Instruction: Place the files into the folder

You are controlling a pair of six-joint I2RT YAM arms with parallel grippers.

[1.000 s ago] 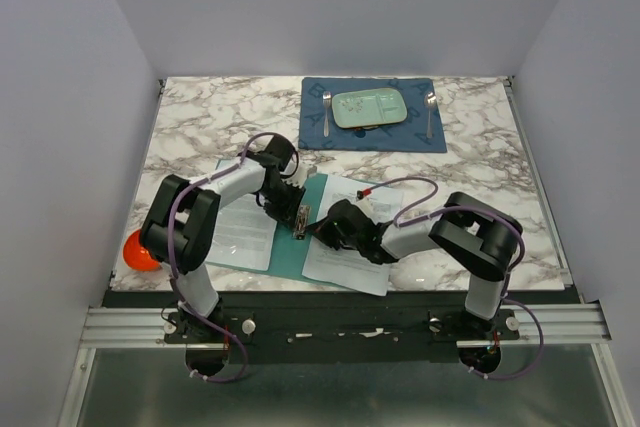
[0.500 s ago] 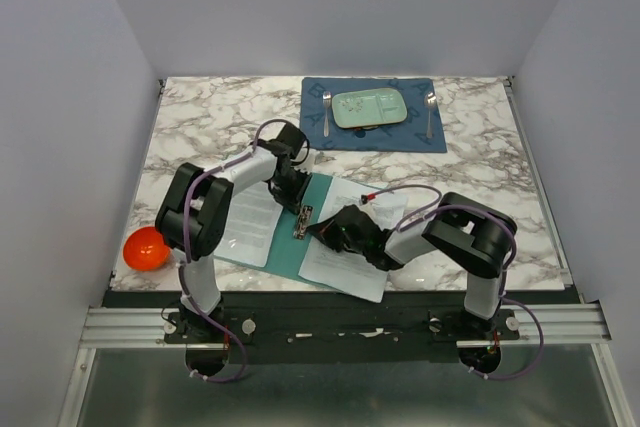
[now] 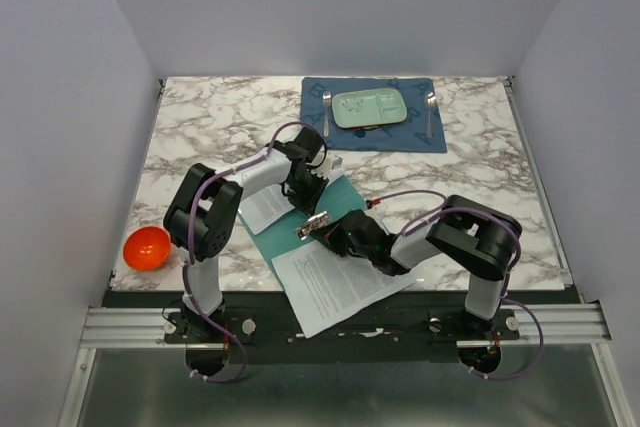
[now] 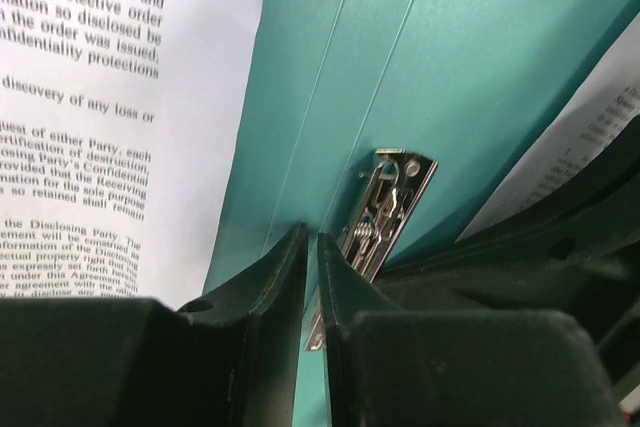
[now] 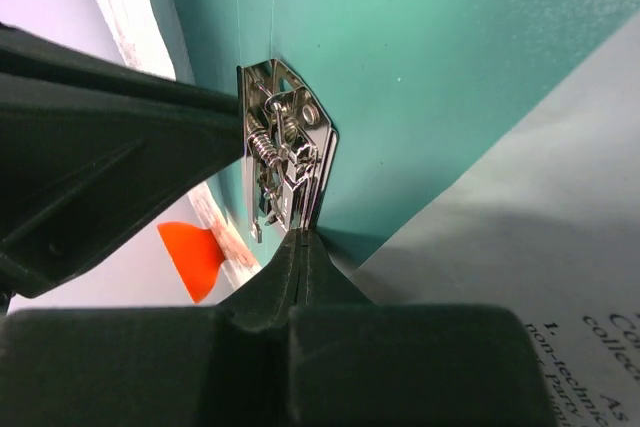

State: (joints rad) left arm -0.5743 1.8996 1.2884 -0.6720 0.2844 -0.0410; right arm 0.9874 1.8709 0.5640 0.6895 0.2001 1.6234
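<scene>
1. Teal folder open flat and skewed on marble table, metal clip at its crease.
2. One of the files on the left leaf; another across the near leaf, overhanging the table's near edge.
3. Left gripper tip-down on the crease just beside the clip, fingers a slit apart; cannot tell whether pinching anything.
4. Right gripper fully closed, tips touching the clip's end.

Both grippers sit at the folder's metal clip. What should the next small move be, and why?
Probably nudge the left gripper sideways onto the clip to take its lever: its jaws stand narrowly apart beside it, while the right gripper, shut, rests at the clip's end. A sheet lies loose, overhanging the table's near edge.
</scene>
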